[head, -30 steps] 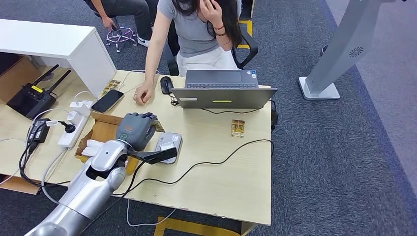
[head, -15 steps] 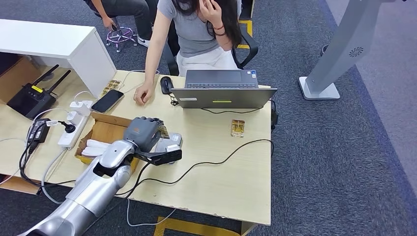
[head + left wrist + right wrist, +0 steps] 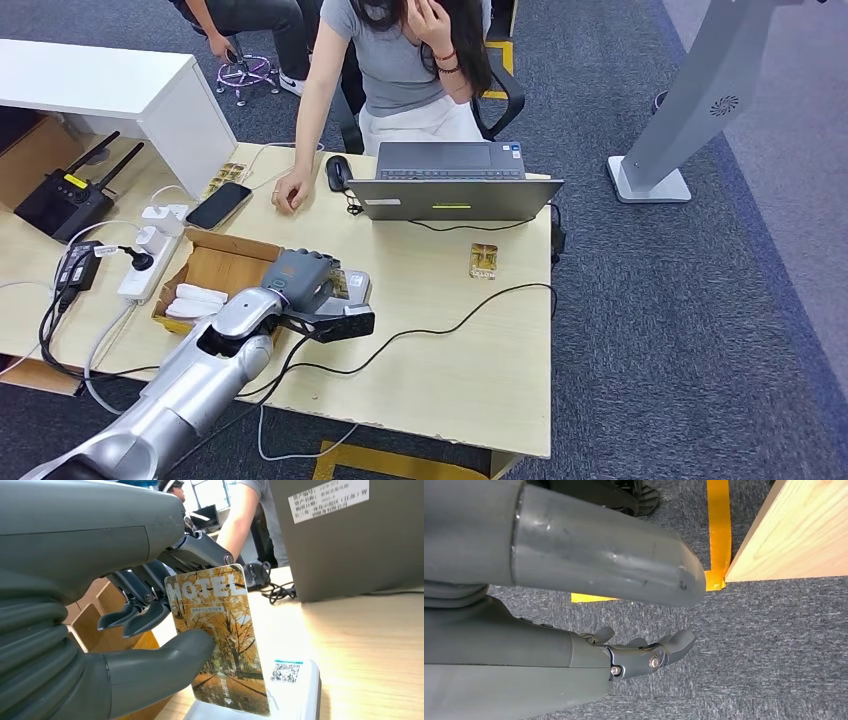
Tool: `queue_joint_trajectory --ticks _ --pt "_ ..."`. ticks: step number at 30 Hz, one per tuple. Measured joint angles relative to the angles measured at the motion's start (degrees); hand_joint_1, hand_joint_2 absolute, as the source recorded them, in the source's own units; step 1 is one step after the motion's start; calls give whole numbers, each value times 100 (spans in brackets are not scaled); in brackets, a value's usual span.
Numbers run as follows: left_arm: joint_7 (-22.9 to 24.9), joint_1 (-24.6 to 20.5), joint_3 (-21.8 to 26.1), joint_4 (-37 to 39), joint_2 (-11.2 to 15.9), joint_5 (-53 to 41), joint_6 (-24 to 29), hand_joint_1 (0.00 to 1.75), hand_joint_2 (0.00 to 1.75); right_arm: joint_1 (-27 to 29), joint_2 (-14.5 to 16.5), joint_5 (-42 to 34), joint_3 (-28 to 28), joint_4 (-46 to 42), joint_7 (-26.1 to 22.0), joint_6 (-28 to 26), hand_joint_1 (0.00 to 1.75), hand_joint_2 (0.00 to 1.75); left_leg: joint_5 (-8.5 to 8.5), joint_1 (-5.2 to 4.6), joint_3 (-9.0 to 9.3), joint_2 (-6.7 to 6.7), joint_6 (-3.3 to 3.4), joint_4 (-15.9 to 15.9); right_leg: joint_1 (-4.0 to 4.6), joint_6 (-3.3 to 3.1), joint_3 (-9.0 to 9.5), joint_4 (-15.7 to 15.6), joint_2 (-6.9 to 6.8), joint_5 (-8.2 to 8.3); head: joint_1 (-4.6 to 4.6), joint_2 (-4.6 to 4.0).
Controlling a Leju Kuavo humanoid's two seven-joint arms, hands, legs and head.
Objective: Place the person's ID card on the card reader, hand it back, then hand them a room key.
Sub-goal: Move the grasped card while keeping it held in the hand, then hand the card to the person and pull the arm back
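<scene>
My left hand [image 3: 300,281] pinches a card printed MOTEL with yellow autumn trees [image 3: 218,635] between the thumb and the fingers [image 3: 131,616]. The card [image 3: 339,285] stands nearly upright, its lower edge just over the white card reader [image 3: 297,690], which carries a QR sticker. That reader [image 3: 360,284] lies mid-table beside the cardboard box, mostly hidden under my hand. A second, similar card [image 3: 483,260] lies flat in front of the laptop. My right hand [image 3: 634,655] hangs beside the table edge over the carpet, fingers apart and holding nothing.
A person sits behind the table with one hand [image 3: 290,194] resting on it near a mouse [image 3: 338,172]. An open laptop [image 3: 455,196] stands at the back. A cardboard box [image 3: 215,268], phone [image 3: 218,205], power strip [image 3: 150,255] and a black cable [image 3: 450,325] are nearby.
My left hand has lowered the card toward the card reader. The person and the other things have stayed put.
</scene>
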Motion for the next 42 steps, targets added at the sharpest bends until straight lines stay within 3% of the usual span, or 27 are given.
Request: queue_joint_trajectory --ticks 16,19,23,30,35,42 --pt "85 -70 -70 150 -8 70 61 175 175 0 0 29 -78 0 0 -2 0 0 0 0 0 0 0 0 0 0 0 0 0 0 0 0" --pt "150 -78 -70 150 -28 52 439 175 175 1 0 48 -92 0 0 -2 0 0 0 0 0 0 0 0 0 0 0 0 0 0 0 0" --pt "363 -166 -40 -20 -56 -114 1417 175 175 -3 1 136 -110 1 7 -8 0 0 2 0 -2 -3 1 1 0 0 0 0 -2 0 1 0" --pt "344 -921 436 -58 -64 -327 2561 175 175 -90 37 351 -108 2 159 -17 0 0 5 2 -2 -5 -1 0 1 -4 1 1 -5 6 0 -1" --pt "316 -1407 759 288 -74 -454 2757 175 175 -152 63 459 -90 3 244 -6 0 0 7 3 -2 -7 -3 0 2 -4 1 2 -5 6 0 -1" --pt "333 -2342 1034 1468 -101 -590 2862 175 175 -218 91 611 -10 13 452 0 0 0 7 3 -2 -7 -3 0 2 -4 1 2 -4 6 1 0"
